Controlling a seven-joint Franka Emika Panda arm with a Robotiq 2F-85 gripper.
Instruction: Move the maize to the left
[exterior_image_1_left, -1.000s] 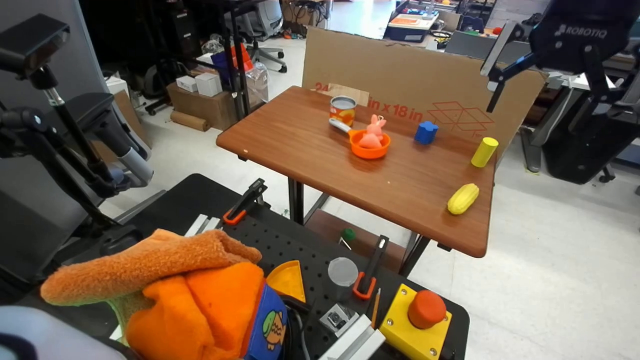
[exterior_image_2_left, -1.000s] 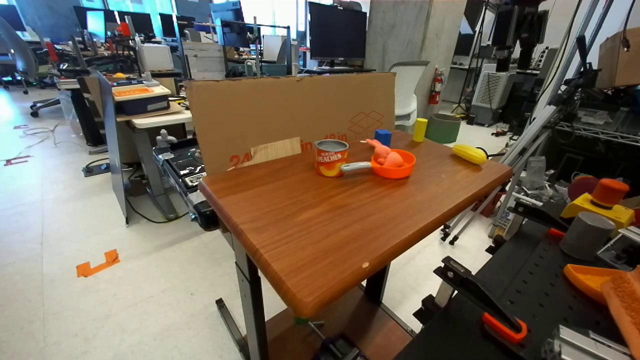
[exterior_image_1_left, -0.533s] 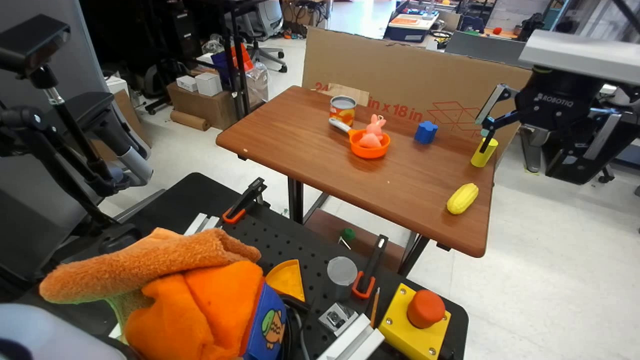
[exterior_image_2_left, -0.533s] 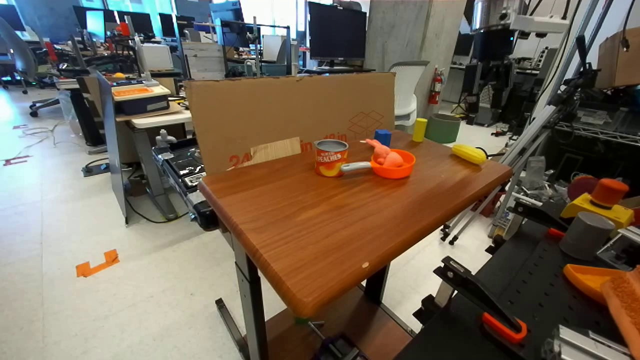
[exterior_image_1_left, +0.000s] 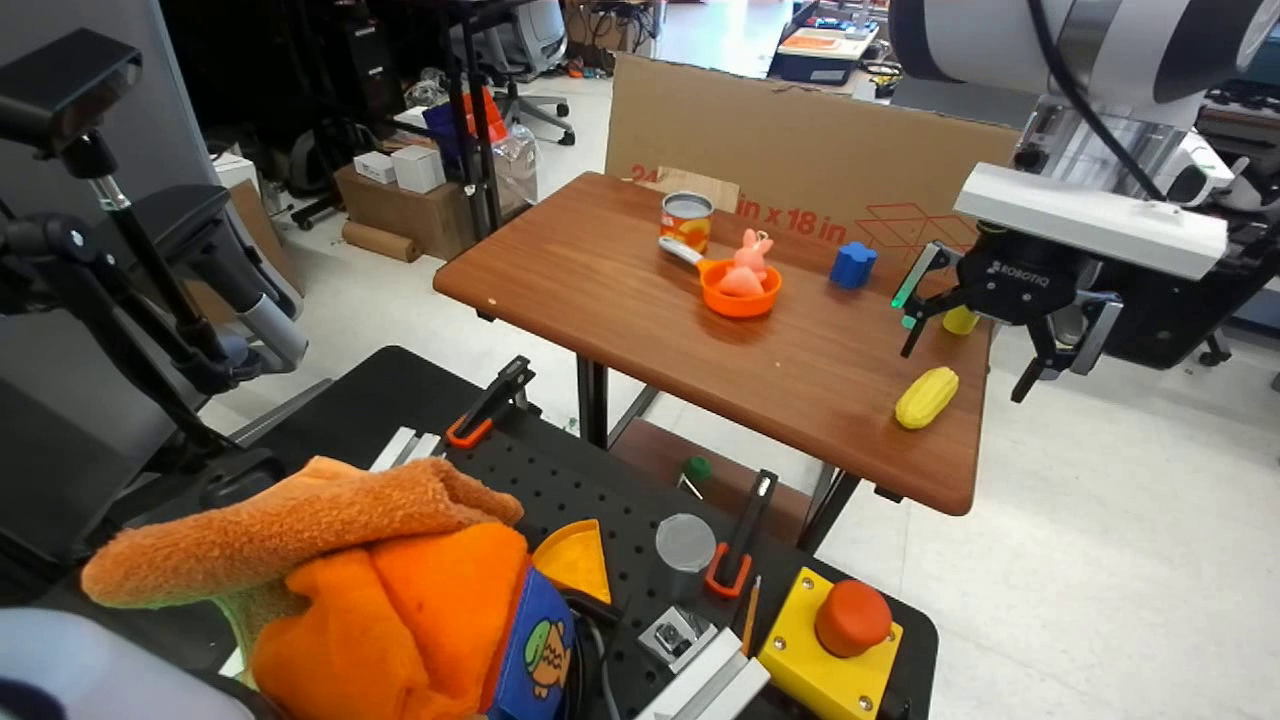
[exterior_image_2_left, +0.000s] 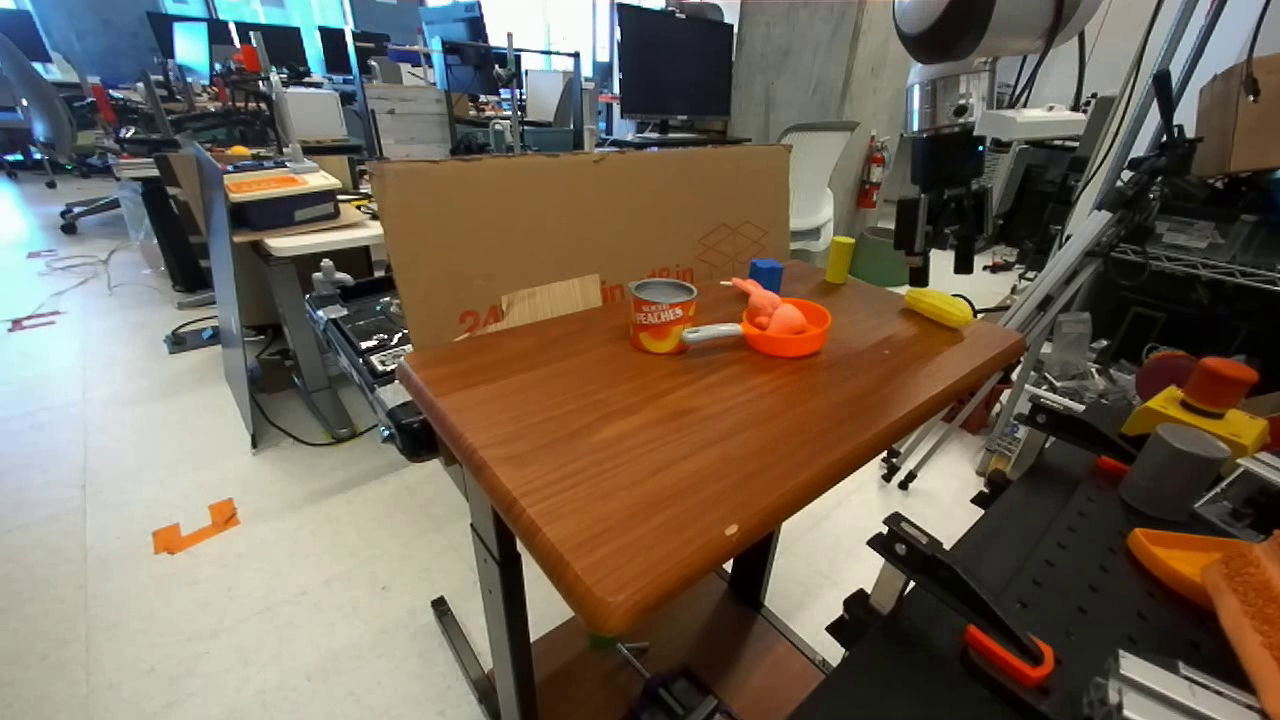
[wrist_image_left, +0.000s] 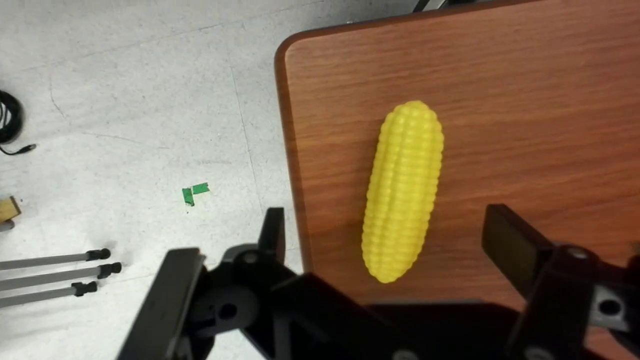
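The maize (exterior_image_1_left: 926, 398) is a yellow corn cob with rounded ends lying on the brown table near its corner. It also shows in an exterior view (exterior_image_2_left: 938, 308) and fills the middle of the wrist view (wrist_image_left: 402, 192). My gripper (exterior_image_1_left: 963, 370) is open and empty, above the table edge close to the maize. In an exterior view the gripper (exterior_image_2_left: 940, 270) hangs over the maize, apart from it. In the wrist view the two fingers (wrist_image_left: 385, 215) stand wide apart, with the maize's near end seen between them.
On the table (exterior_image_1_left: 620, 290) are a yellow cylinder (exterior_image_1_left: 961, 320), partly hidden by the gripper, a blue block (exterior_image_1_left: 853, 266), an orange pan (exterior_image_1_left: 738, 303) holding a pink bunny (exterior_image_1_left: 745, 268), and a peach can (exterior_image_1_left: 686, 220). A cardboard sheet (exterior_image_2_left: 560, 220) stands behind the table.
My gripper has come down and, in an exterior view, leftward to just above the maize. The arm above it has come into view. The fingers stay open; the maize has not moved.
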